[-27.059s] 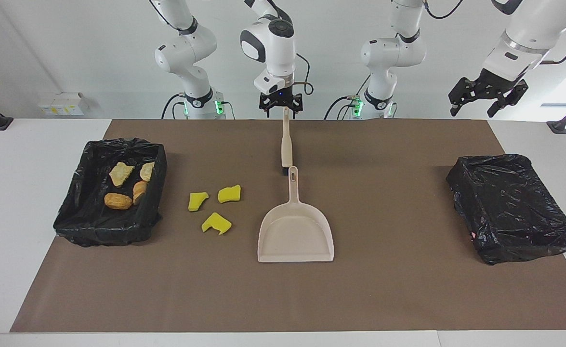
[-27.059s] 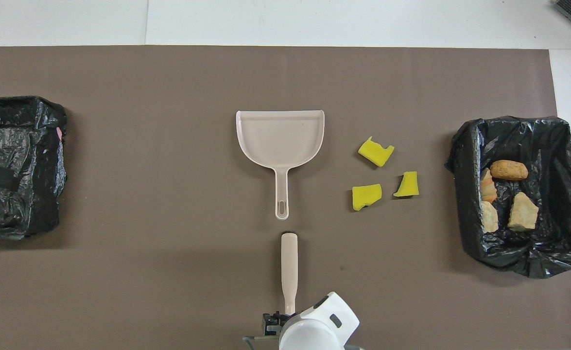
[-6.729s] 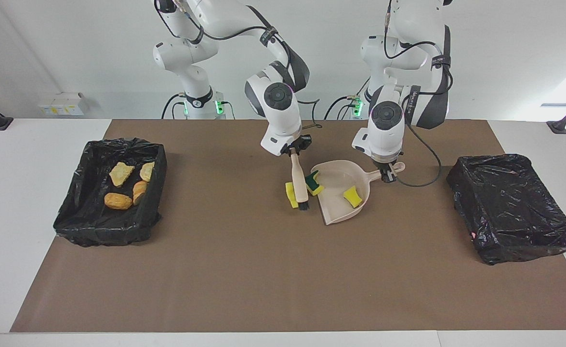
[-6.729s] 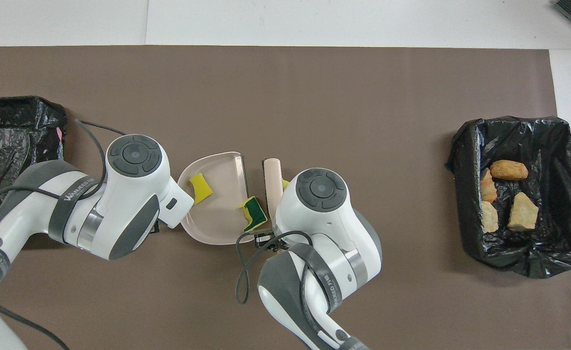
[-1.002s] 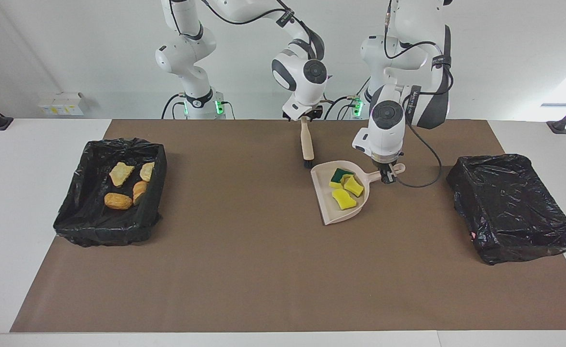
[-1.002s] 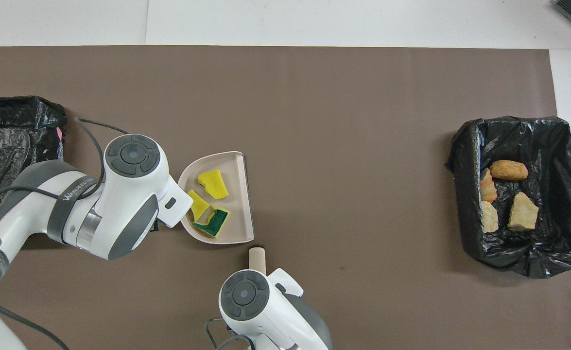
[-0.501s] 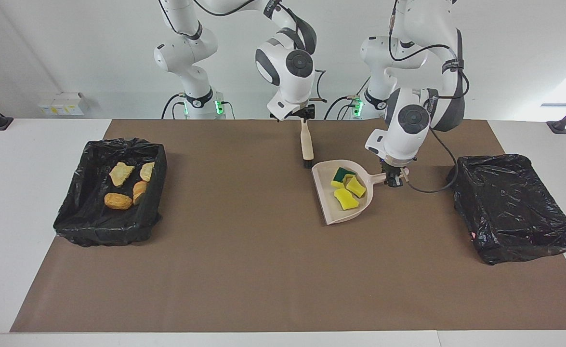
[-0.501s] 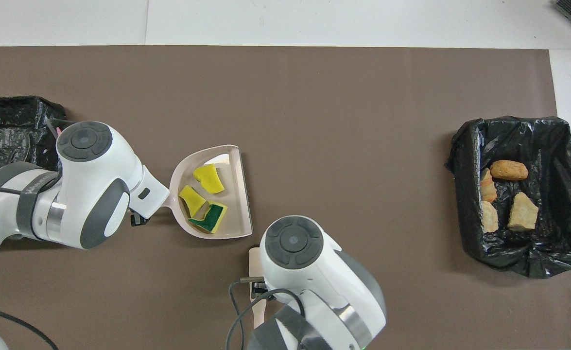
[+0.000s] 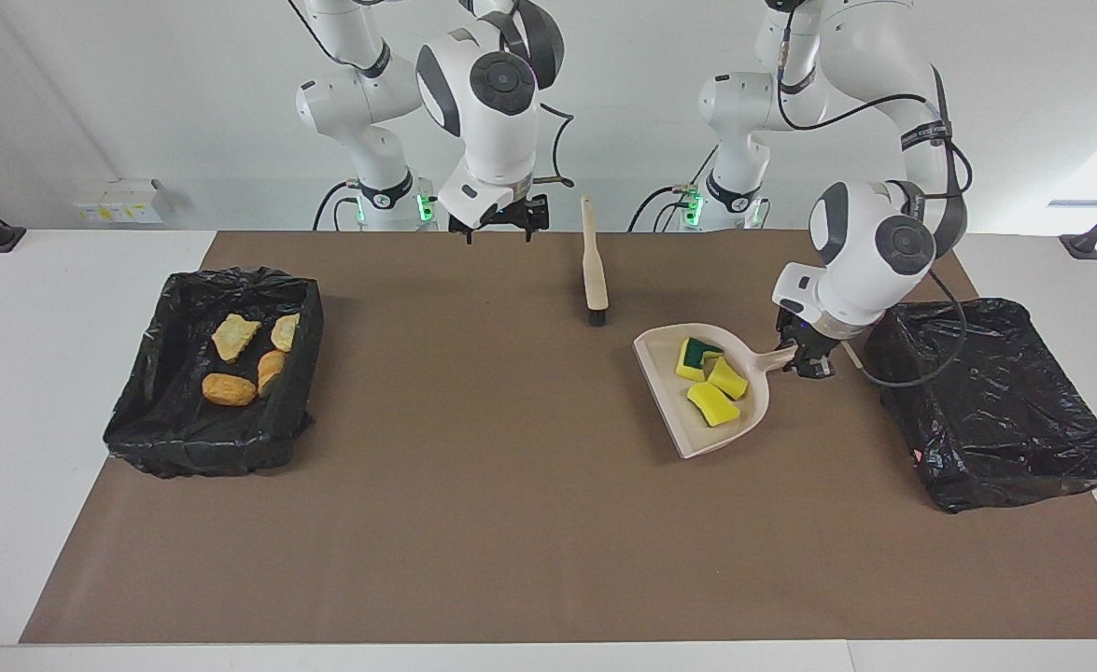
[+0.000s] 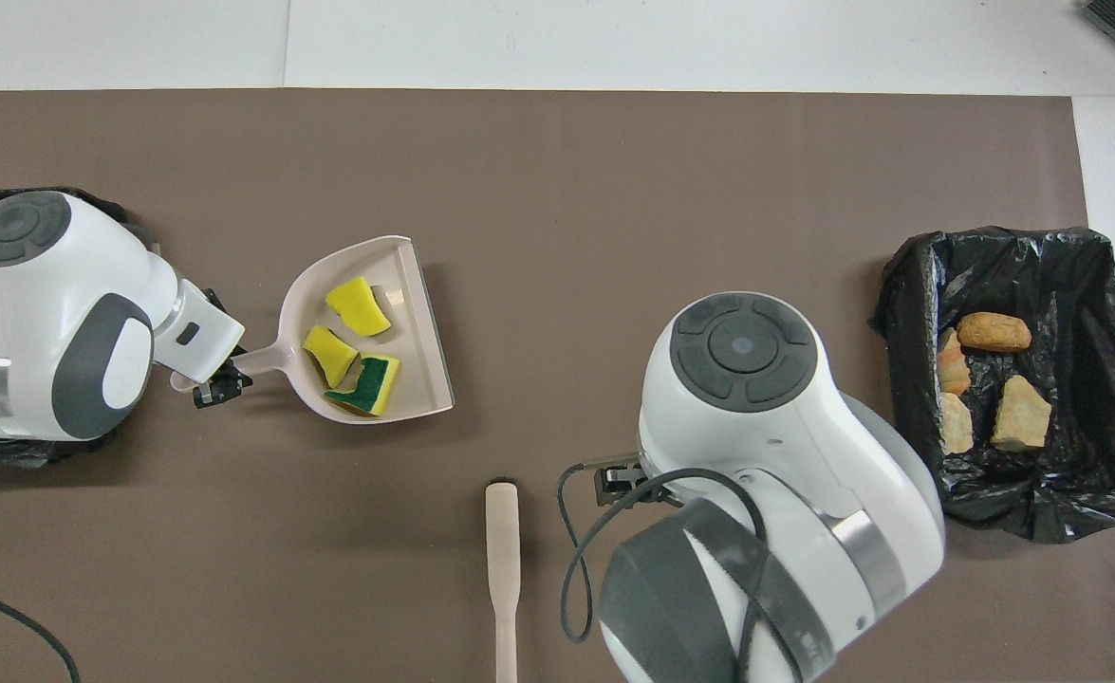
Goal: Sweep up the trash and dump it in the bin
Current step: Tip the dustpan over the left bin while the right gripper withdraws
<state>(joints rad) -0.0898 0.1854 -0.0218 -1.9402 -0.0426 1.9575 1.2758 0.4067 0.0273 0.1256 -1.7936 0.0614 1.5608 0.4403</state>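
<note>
- Yellow sponge scraps (image 9: pixel 711 380), three of them and one green-backed, lie in the beige dustpan (image 9: pixel 688 420), which looks lifted just off the brown mat toward the left arm's end of the bench (image 9: pixel 81 560).
- The left claw (image 9: pixel 807 362) is clenched on the dustpan's handle, right beside the empty black-lined bin (image 9: pixel 996 411) at that end.
- The right claw (image 9: pixel 499 224) hangs released over the mat's edge nearest the robots; this arm is moving away from the brush. The brush (image 9: pixel 594 271) lies flat on the mat near it, apart from the claw.
- Four tan bread-like chunks (image 9: pixel 245 359) already sit in the other black-lined bin (image 9: pixel 161 439) at the right arm's end of the bench.
- The step in hand, as I judge it, is carrying the loaded pan over the near bin and tipping it.
- To do it well: keep the pan's open lip level or slightly raised while travelling, so the light scraps do not slide out.
- Clear the bin's rim before tilting, and get the lip well inside the rim.
- Tilt slowly; the liner is loose and could snag the pan's edge.
</note>
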